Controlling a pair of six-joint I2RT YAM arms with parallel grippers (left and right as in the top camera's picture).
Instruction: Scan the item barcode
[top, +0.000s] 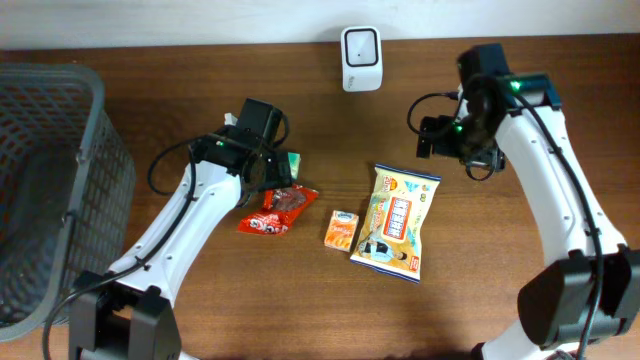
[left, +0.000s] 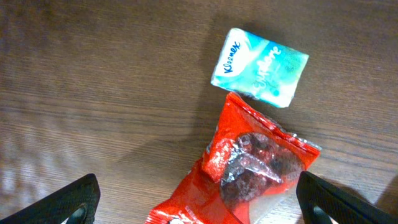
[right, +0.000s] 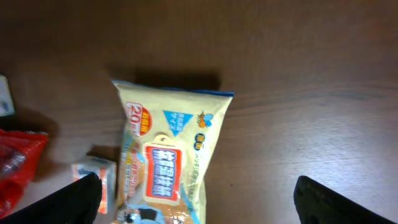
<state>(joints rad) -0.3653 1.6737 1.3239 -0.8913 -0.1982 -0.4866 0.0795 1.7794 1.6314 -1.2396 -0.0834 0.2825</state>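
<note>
Table (top: 150, 100) being seen in dark brown wood grain, snack packet (left: 249, 168) in red, tissue pack (left: 260, 67) in teal and white, bag (right: 168, 155) in yellow, box (top: 341, 229) in orange.

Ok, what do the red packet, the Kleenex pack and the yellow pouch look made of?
Red packet: glossy plastic film, crinkled, with a clear window showing dark contents. Kleenex pack: soft plastic wrap with a faint sheen, probably over tissues. Yellow pouch: printed film, likely plastic, smooth, with a flat sealed top edge.

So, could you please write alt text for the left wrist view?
A red snack bag lies on the wooden table, framed by the open left claw. A small Kleenex pack sits at its top edge.
</note>
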